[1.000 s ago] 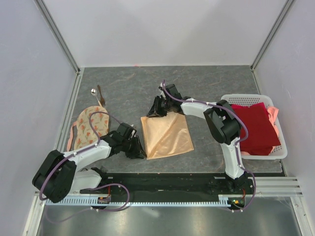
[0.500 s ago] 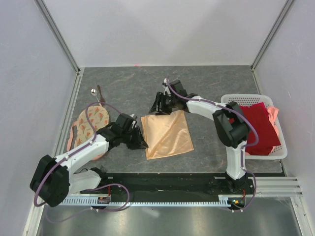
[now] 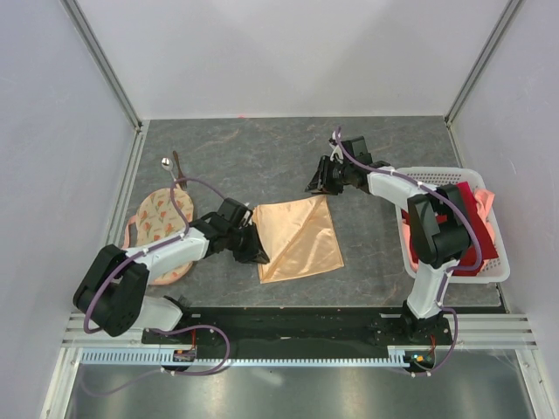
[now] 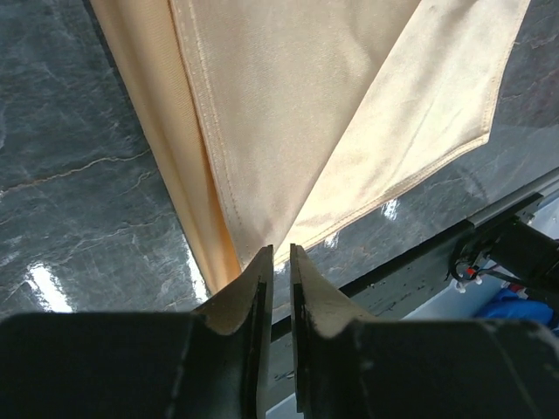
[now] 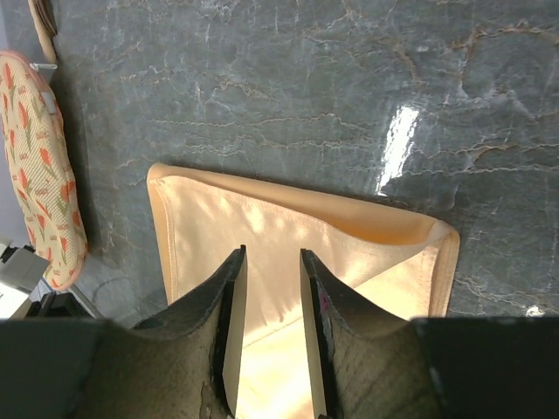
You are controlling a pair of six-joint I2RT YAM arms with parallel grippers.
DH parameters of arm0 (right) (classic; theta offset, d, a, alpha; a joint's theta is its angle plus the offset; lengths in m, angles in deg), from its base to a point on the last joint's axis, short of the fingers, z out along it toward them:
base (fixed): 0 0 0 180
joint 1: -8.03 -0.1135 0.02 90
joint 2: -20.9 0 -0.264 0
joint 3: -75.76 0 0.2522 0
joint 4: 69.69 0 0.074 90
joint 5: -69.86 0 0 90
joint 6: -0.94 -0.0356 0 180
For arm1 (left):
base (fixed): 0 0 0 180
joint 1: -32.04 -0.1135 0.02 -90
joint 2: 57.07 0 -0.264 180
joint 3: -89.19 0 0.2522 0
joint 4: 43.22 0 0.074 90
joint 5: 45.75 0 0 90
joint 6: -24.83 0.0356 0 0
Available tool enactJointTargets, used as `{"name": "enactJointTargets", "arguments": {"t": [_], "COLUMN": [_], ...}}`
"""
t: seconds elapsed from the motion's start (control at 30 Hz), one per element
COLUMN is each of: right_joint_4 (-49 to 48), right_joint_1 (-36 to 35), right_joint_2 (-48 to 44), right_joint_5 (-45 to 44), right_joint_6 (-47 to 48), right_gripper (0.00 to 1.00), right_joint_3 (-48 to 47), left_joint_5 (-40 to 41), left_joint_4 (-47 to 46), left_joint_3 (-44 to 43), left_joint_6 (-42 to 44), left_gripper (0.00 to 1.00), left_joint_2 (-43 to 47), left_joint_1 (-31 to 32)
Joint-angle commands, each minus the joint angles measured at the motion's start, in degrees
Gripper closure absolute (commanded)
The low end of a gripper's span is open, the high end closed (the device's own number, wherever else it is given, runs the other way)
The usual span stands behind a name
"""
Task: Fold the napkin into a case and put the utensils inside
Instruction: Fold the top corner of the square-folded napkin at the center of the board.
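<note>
The peach-orange napkin (image 3: 297, 237) lies folded flat mid-table, with layered edges in the left wrist view (image 4: 332, 113). My left gripper (image 3: 260, 256) is low at its near-left edge. Its jaws stand a thin slit apart (image 4: 279, 249), with the cloth's folded point just ahead of the tips and nothing between them. My right gripper (image 3: 316, 185) hovers behind the napkin's far corner, open and empty (image 5: 271, 251), with the napkin (image 5: 349, 249) below it. A silver spoon (image 3: 165, 161) and a brown stick (image 3: 178, 168) lie at the far left. No case is in view.
A round cream printed cloth (image 3: 160, 225) lies at the left, under the left arm. A white lattice basket (image 3: 437, 171) at the right holds a dark red cloth (image 3: 479, 218). White walls close in the table on three sides.
The right gripper left the napkin's far-left corner and swung right and back. The left gripper moved in to the napkin's left edge and its jaws narrowed.
</note>
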Motion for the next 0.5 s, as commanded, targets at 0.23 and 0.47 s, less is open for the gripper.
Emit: {"name": "enactJointTargets", "arguments": {"t": [0.23, 0.47], "right_joint_4": [-0.59, -1.12], "right_joint_1": [-0.14, -0.14], "right_joint_2": [1.48, 2.01], "right_joint_5": [1.23, 1.49], "right_joint_6": [2.37, 2.55], "right_gripper": [0.64, 0.69], "right_joint_3": [0.44, 1.67], "left_joint_5": [-3.93, -4.72], "left_joint_4": [-5.40, -6.20], "left_joint_3": [8.28, 10.57], "left_joint_6": [-1.21, -3.06], "left_gripper": [0.81, 0.81], "left_joint_2": [3.48, 5.86], "left_joint_1": [0.03, 0.12]}}
